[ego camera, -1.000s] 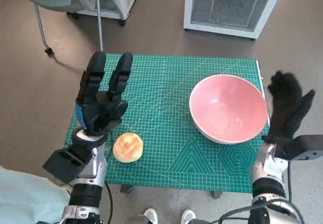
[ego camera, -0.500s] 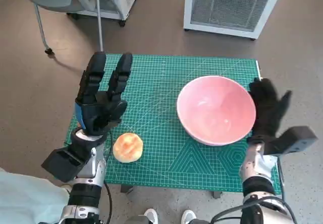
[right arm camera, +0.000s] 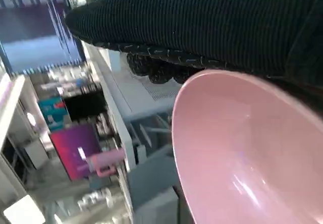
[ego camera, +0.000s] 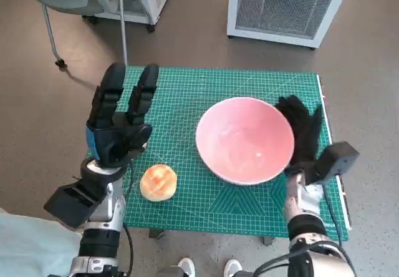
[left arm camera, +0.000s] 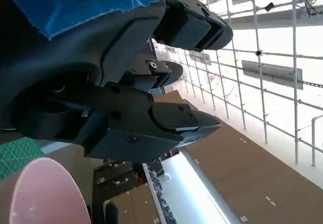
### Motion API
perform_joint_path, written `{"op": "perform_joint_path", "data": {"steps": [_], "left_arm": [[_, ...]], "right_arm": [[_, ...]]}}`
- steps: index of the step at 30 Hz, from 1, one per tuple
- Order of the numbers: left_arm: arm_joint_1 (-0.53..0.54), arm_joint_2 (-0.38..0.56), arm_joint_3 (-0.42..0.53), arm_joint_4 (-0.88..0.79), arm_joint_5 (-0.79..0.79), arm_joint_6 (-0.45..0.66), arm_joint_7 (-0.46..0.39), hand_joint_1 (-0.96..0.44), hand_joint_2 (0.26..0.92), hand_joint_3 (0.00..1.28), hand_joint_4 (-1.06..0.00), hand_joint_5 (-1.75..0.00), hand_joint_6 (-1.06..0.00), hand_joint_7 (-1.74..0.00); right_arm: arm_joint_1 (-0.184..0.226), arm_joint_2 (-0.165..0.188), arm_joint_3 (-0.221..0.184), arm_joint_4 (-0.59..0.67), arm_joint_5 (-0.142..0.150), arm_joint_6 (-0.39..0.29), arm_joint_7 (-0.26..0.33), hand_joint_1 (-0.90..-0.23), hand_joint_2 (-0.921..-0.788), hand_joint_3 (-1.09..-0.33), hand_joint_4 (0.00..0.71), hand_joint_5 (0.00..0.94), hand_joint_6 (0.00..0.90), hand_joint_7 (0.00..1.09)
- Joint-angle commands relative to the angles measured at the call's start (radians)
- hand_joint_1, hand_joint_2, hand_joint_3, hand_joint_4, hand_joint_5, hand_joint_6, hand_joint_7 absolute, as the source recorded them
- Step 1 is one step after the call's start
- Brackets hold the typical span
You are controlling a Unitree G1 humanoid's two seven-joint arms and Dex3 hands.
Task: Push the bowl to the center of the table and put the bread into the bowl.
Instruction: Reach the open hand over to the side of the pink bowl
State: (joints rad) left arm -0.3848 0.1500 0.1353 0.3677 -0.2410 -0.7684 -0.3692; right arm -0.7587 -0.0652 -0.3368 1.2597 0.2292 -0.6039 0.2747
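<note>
Head view: right hand (ego camera: 301, 129), fingers flat, holding nothing, pressed on bowl (ego camera: 244, 140) rim; bowl slid leftward, now near surface (ego camera: 187, 90) centre. Left hand (ego camera: 118, 124) spread, empty above bread (ego camera: 158, 182); bread next.

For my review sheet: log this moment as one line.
phase: pushing bowl centerward | right robot hand: flat against bowl rim | left robot hand: open, raised | bread: on mat, untouched

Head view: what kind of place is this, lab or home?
Probably a lab or workshop: a green cutting mat covers the small table, a white vented unit and a wheeled chair stand on a bare brown floor.
</note>
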Motion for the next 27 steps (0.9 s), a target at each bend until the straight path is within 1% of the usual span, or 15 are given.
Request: {"op": "perform_joint_path", "data": {"steps": [1,8,12,16,19,24,27], "left_arm": [[0.028,0.010,0.007,-0.035,0.000,0.019,0.010,-0.05,0.921,0.23,-0.39,0.00,-0.51,0.00],[0.045,0.017,0.012,-0.060,0.009,0.025,0.019,-0.06,0.921,0.23,-0.38,0.00,-0.51,0.00],[0.054,0.021,0.015,-0.071,0.019,0.026,0.029,-0.06,0.921,0.22,-0.38,0.00,-0.51,0.00],[0.064,0.026,0.020,-0.081,0.026,0.029,0.039,-0.06,0.921,0.22,-0.38,0.00,-0.51,0.00],[0.071,0.029,0.022,-0.091,0.029,0.034,0.046,-0.06,0.921,0.22,-0.38,0.00,-0.51,0.00],[0.085,0.035,0.031,-0.110,0.029,0.045,0.056,-0.07,0.921,0.22,-0.38,0.00,-0.51,0.00],[0.094,0.039,0.036,-0.124,0.029,0.049,0.060,-0.08,0.921,0.22,-0.38,0.00,-0.51,0.00]], "right_arm": [[-0.018,0.026,0.007,0.021,-0.013,0.035,-0.004,-0.415,-0.921,-0.875,0.261,0.015,0.147,0.34],[-0.066,0.057,-0.003,0.033,-0.002,0.061,-0.013,-0.439,-0.921,-0.835,0.263,0.009,0.163,0.32],[-0.093,0.075,-0.012,0.038,0.004,0.073,-0.017,-0.451,-0.921,-0.826,0.264,0.008,0.162,0.31],[-0.118,0.085,-0.019,0.044,0.004,0.090,-0.024,-0.458,-0.921,-0.823,0.270,0.010,0.165,0.31],[-0.126,0.085,-0.022,0.044,0.003,0.095,-0.022,-0.466,-0.921,-0.819,0.283,0.015,0.172,0.31],[-0.132,0.067,-0.026,0.036,0.004,0.088,-0.010,-0.471,-0.921,-0.814,0.284,0.013,0.179,0.30],[-0.131,0.059,-0.029,0.023,0.007,0.066,-0.003,-0.469,-0.921,-0.818,0.279,0.009,0.179,0.30]]}}
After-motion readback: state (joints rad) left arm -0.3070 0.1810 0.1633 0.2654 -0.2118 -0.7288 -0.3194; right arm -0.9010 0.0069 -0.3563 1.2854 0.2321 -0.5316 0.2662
